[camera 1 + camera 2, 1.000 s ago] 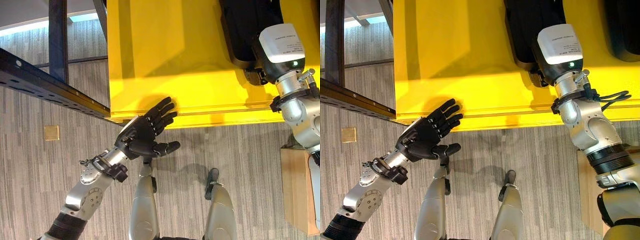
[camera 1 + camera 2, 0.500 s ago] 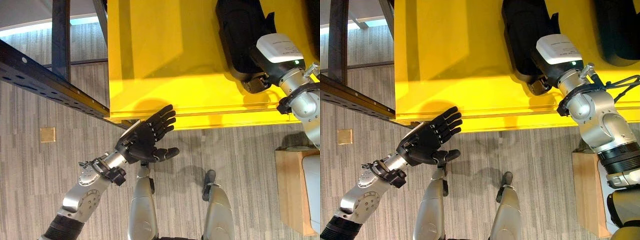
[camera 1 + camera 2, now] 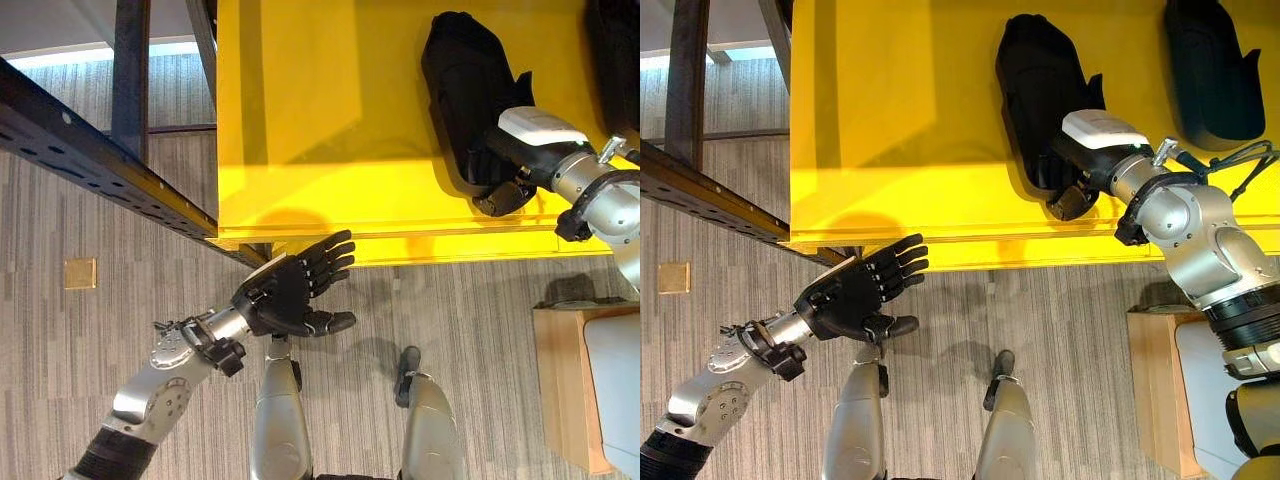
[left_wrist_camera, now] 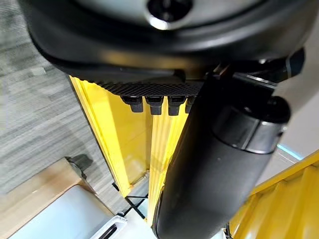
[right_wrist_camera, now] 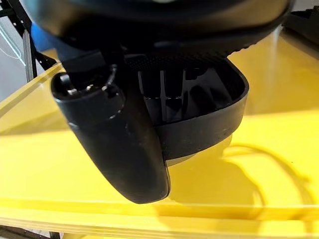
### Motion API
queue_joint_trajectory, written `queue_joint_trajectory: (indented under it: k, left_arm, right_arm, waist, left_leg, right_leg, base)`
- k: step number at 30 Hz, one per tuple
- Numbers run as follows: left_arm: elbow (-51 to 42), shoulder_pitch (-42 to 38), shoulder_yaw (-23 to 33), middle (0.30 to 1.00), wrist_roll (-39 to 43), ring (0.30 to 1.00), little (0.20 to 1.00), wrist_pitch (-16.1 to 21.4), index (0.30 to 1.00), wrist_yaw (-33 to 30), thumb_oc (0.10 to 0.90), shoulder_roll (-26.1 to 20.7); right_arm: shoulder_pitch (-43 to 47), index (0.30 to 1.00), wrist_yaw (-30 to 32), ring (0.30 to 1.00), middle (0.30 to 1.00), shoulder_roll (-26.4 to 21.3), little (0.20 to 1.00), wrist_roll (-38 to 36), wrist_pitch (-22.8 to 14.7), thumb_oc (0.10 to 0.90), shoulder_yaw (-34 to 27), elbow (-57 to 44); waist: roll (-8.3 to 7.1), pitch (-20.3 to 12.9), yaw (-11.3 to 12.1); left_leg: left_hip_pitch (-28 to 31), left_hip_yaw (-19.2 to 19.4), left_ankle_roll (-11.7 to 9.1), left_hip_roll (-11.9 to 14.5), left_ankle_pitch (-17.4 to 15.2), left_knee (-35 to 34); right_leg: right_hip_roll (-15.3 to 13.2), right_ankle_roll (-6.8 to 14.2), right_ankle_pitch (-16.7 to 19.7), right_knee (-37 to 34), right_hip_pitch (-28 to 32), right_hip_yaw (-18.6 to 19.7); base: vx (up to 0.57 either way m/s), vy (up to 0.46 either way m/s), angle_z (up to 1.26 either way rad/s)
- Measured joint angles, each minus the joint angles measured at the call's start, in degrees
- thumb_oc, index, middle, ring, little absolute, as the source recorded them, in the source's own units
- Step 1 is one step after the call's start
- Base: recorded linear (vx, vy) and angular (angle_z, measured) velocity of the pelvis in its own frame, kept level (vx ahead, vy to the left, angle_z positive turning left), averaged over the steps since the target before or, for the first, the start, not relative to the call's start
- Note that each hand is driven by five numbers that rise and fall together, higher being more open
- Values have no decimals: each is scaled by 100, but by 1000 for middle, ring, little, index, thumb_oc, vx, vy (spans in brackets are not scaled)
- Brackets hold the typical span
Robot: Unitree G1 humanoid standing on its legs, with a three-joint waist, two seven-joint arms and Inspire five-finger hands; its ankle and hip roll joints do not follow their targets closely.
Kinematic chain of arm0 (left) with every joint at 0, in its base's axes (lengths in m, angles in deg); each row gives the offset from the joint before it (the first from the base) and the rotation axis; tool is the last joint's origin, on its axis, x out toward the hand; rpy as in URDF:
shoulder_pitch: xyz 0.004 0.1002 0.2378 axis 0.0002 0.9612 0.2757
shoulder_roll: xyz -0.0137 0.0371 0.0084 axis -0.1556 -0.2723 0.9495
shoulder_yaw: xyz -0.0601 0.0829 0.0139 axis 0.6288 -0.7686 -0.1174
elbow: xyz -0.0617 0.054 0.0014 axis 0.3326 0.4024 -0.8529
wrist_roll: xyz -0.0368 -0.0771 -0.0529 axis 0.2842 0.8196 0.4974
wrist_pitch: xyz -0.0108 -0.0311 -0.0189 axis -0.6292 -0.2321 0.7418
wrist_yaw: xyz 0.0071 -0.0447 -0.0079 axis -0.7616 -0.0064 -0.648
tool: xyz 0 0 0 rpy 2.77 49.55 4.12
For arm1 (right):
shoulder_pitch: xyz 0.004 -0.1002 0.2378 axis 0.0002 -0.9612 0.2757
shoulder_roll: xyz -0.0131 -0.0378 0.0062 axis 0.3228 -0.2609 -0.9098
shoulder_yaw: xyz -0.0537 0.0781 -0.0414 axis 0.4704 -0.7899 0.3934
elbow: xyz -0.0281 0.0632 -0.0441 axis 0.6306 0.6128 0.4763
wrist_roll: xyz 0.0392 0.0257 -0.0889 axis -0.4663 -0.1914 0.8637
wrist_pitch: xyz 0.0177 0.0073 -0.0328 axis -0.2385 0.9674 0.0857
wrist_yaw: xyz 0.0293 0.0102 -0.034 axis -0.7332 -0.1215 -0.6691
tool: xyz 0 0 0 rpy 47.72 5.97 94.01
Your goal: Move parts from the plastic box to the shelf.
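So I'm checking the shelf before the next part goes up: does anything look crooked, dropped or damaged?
Nothing stands out. Two black parts lie flat on the yellow shelf, none overhanging or fallen. The right hand is at the nearer part's edge; the left hand hangs open by the shelf's front edge.

A shelf board [image 3: 900,130] spans the far part of the scene, with two parts lying on it toward its right end: one part [image 3: 1035,85] near the front edge and a second part [image 3: 1205,65] further right, well apart from the first. The right hand [image 3: 1077,178] sits at the near end of the first part by the board's front edge. The left hand [image 3: 855,295] hangs just before the board's front left corner, a frame rail [image 3: 700,195] runs off to the left of that corner, and a wooden box [image 3: 1160,390] stands on the floor below the board's right end.
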Motion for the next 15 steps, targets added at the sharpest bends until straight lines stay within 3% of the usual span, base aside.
queue_joint_trajectory:
  k: [10, 15]
  left_arm:
    - [2, -44, 12, 1000, -4, 1000, 1000, 0, 1000, -3, 900, -3]
    - [21, -21, 15, 1000, -5, 1000, 1000, 5, 1000, -2, 900, -5]
  right_arm:
    - [85, 1000, 930, 1000, 1000, 396, 1000, 437, 49, 900, -14, 204]
    - [355, 1000, 983, 1000, 1000, 465, 1000, 760, 43, 900, 43, 256]
  waist:
    - [1, 1, -32]
    - [33, 1, -28]
  left_leg:
    - [-28, 17, -18, 40, -26, 4]
    - [-129, 33, -15, 43, -16, -10]
  right_leg:
    - [39, -27, 14, -75, -42, 23]
    - [42, -36, 28, -57, -189, 59]
  base:
    - [-2, 2, -2]
    - [-15, 31, -3]
